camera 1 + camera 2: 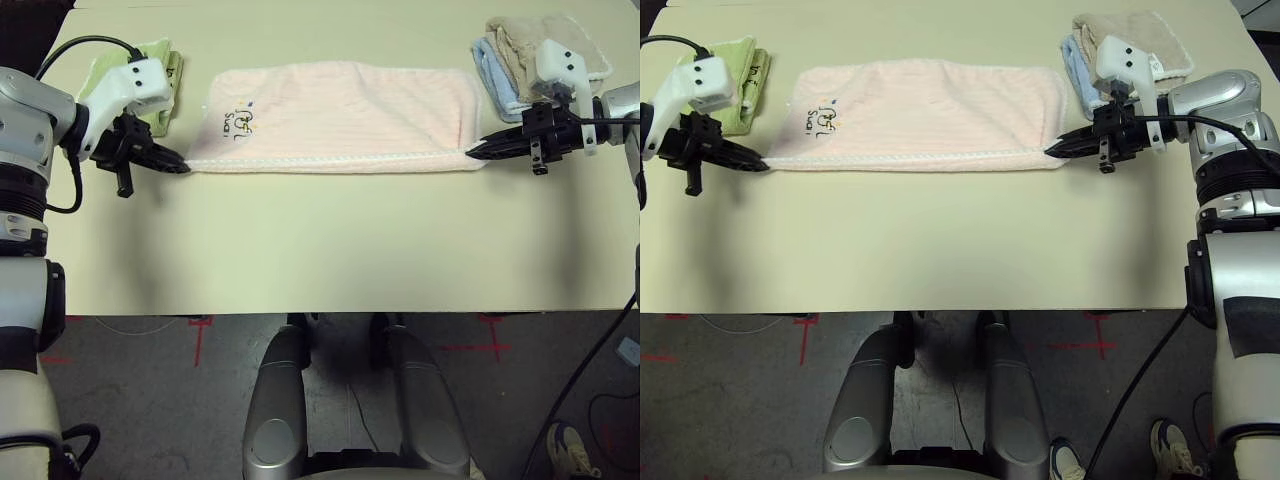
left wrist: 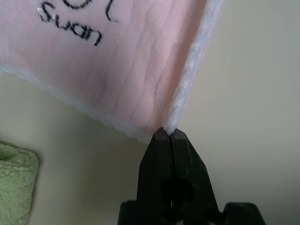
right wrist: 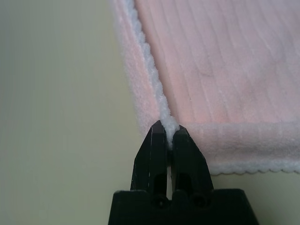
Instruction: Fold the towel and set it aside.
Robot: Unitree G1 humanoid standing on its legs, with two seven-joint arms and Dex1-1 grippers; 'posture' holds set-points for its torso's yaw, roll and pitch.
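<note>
The pale pink towel point(image 1: 340, 115) with white scalloped trim lies flat on the table, folded once lengthwise, its dark logo point(image 1: 240, 122) at the left end. My left gripper point(image 1: 178, 164) is shut on the towel's near left corner point(image 2: 161, 129). At the opposite end my right gripper point(image 1: 477, 152) is shut on the near right corner point(image 3: 169, 125). Both wrist views show the black fingertips pinching the white trim.
A folded green towel point(image 1: 160, 62) lies at the far left, behind my left gripper. Folded beige and light-blue towels point(image 1: 510, 55) are stacked at the far right. The cream table point(image 1: 330, 250) stretches bare toward its front edge.
</note>
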